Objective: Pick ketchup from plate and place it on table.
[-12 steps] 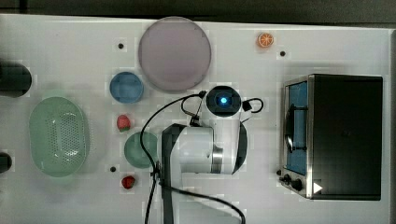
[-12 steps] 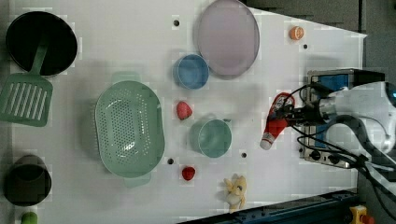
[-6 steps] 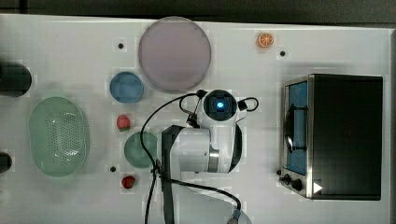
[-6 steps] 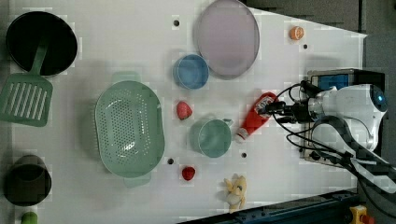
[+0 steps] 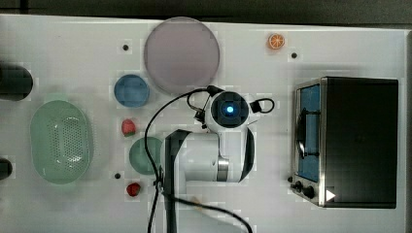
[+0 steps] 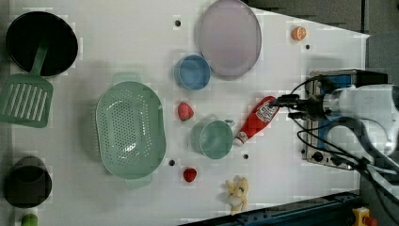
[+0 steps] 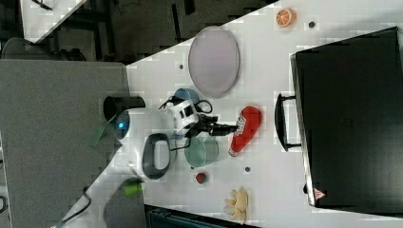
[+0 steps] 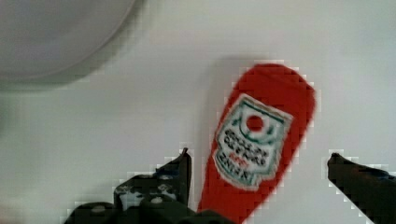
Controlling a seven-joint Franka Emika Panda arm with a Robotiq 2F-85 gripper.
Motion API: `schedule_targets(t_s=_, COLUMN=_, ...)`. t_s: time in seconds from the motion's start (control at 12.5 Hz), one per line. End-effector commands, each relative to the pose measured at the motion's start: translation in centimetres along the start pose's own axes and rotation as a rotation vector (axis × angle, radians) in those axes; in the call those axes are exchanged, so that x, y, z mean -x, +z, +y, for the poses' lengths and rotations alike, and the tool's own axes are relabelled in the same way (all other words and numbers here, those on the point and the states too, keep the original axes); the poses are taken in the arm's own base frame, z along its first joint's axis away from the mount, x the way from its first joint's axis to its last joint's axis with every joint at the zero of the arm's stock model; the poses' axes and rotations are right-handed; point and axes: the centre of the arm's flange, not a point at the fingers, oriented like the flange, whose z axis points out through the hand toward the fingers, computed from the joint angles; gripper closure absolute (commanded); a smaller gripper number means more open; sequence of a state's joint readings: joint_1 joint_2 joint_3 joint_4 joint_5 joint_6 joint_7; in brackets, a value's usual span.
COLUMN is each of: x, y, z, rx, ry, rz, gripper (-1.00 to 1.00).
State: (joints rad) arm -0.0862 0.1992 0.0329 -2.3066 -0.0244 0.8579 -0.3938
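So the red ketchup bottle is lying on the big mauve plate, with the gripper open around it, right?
Not quite. The red ketchup bottle lies on the white table, clear of the big mauve plate, as the left view shows. The gripper is indeed open around it.

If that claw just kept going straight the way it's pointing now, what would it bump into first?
Most likely the ketchup. In the wrist view the bottle lies on the white table right between the open jaws of the gripper, off the plate. How much height separates them is hard to judge.
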Motion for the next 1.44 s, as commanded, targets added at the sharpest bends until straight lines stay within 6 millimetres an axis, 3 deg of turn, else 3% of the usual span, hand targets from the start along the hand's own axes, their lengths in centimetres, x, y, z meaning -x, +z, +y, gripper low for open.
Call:
schedule_targets(t_s=0.08, x=-1.6, y=-10.2, z=0.8, rx=-0.053, ry=0.336, rz=0.098, gripper=-1.0)
schedule_targets(t_s=0.4, x=-0.4, y=-20.4, z=1.6, rx=-0.006, ry=0.444, rz=0.026, gripper=-1.0)
schedule_targets(t_s=0.56, x=-0.7, y=-25.9, z=1.3, rx=-0.032, ry=0.443, rz=0.068, gripper=-1.0)
schedule_targets(t_s=0.72, x=-0.7, y=-28.8, z=1.0, rx=-0.033, ry=0.439, rz=0.067, gripper=-1.0)
schedule_targets(t_s=1.04, x=0.5, y=-31.4, z=0.6, rx=0.004, ry=0.42, rz=0.013, gripper=-1.0)
schedule_targets(t_s=1.44, x=0.9, y=-31.2, z=0.5, rx=0.024, ry=0.413, rz=-0.016, gripper=-1.0)
